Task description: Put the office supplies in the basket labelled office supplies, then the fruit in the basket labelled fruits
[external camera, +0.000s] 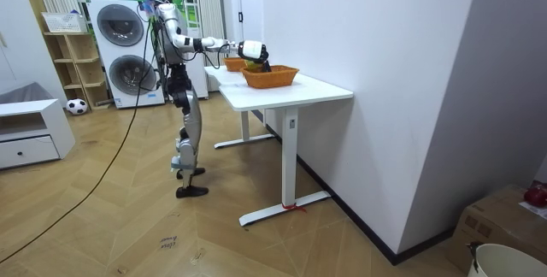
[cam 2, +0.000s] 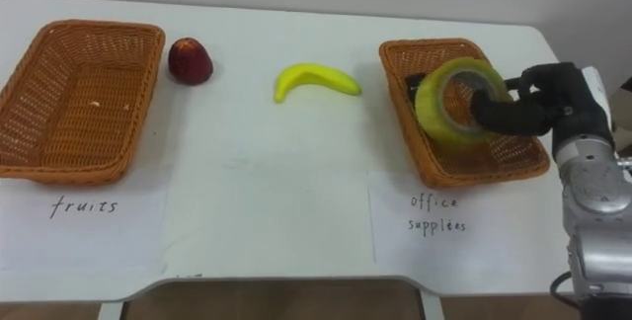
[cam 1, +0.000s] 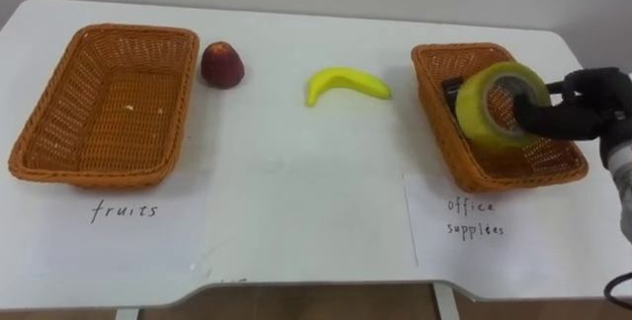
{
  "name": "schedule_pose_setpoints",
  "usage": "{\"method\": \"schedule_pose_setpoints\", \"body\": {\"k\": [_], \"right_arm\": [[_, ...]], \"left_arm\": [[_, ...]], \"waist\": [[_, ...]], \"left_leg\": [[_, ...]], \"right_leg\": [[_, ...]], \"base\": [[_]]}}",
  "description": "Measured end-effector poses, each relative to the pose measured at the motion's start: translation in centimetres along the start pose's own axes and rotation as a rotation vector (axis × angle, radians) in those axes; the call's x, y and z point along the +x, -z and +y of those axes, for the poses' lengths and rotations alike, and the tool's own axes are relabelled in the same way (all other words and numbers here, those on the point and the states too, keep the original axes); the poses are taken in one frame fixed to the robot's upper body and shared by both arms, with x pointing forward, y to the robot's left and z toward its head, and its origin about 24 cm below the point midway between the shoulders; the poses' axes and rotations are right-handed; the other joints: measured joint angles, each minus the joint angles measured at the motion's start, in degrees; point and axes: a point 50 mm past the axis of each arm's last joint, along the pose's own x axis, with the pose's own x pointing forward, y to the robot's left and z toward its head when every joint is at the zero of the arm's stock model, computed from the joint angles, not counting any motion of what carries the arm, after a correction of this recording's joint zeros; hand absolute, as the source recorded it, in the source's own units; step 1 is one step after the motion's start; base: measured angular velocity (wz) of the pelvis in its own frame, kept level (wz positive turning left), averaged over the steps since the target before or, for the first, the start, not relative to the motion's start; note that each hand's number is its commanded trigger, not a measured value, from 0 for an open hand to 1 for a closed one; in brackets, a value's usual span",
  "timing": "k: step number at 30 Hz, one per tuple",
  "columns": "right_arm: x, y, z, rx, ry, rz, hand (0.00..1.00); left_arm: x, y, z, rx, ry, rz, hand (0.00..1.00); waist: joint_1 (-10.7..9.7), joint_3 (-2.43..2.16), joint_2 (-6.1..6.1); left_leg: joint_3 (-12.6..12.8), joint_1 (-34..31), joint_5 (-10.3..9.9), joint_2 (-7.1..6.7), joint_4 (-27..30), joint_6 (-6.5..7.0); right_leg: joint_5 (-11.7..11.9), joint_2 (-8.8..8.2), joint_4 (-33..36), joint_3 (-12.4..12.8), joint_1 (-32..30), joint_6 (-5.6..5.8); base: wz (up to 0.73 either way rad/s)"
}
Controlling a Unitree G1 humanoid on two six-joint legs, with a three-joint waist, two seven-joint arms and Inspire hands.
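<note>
White table (cam 1: pixel 296 182), seen from the head camera. Two wicker baskets lie on it, well apart.

Left basket (cam 1: pixel 59 132): rectangular, on the robot's left. A paper sheet (cam 1: pixel 128 231) with handwriting lies in front of it.

Red fruit (cam 1: pixel 222 65): on the bare tabletop just beside the left basket's far right corner, outside it. Whether it touches the rim I cannot tell.

Banana (cam 1: pixel 346 84): yellow, lying flat on the table between the baskets and nearer the right one, touching neither. Its curve arches away from the robot.

Right basket (cam 1: pixel 444 147): on the robot's right, with a second handwritten sheet (cam 1: pixel 474 236) in front of it. A dark object (cam 1: pixel 451 88) lies inside toward the far end, too hidden to name.

Yellow tape roll (cam 1: pixel 476 115): held over the right basket and tipped up on edge, with its core opening turned toward the camera. Whether it touches the wicker I cannot tell.

Right hand (cam 1: pixel 588 98): comes in from the right. Its dark fingers curl into the roll's core and round its rim, gripping it.

Room view: the robot stands upright at the table's long side, with its right arm stretched out level over the nearer basket (external camera: pixel 270 76). Washing machines (external camera: pixel 120 25) stand behind it.
</note>
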Motion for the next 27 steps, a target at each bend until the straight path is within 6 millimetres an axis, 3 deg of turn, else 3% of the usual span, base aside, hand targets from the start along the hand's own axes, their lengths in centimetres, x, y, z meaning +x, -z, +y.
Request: {"method": "schedule_pose_setpoints", "body": {"k": [6, 27], "right_arm": [[-0.5, 0.9, -0.1, -0.043, 0.005, 0.027, 0.00], [-0.5, 1.1, 0.2, -0.037, 0.000, 0.031, 0.00]], "left_arm": [[0.0, 0.1, -0.1, 0.000, 0.001, 0.003, 0.00], [0.0, 0.2, -0.1, 0.000, 0.002, 0.008, 0.00]], "waist": [[0.01, 0.18, 0.30], [1.02, -0.06, 0.73]], "left_leg": [[-0.28, -0.02, -0.01, 0.03, -0.08, 0.00], [-0.30, 0.05, -0.01, 0.06, -0.11, 0.00]], "right_leg": [[0.00, 0.05, -0.02, -0.02, 0.12, 0.00], [0.00, 0.07, -0.01, -0.02, 0.14, 0.00]], "base": [[0.00], [0.00]]}}
